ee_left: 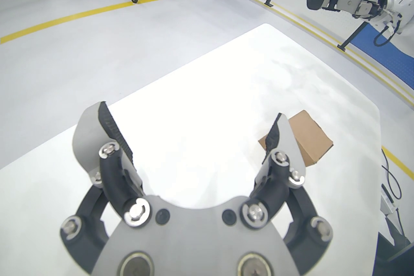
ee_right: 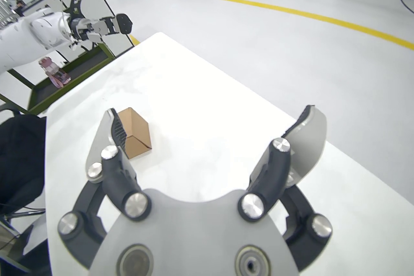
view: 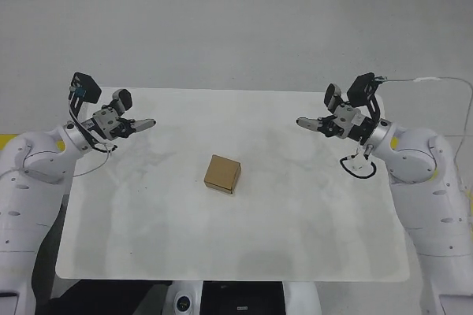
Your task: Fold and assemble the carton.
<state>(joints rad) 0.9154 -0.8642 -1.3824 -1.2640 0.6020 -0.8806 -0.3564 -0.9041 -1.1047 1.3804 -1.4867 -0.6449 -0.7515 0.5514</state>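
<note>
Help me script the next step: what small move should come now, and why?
Probably draw both grippers further back from the carton. The carton looks like a closed box at the middle of the table, touched by nothing, while the left gripper and the right gripper are both open above the far corners, well apart from it.

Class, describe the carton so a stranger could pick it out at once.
Start with the white table that spans the middle of the top view. Near its centre, apart from the left end effector and the right end effector at the far corners, sits the carton. It is a small box whose brown cardboard stands out against the white top.
</note>
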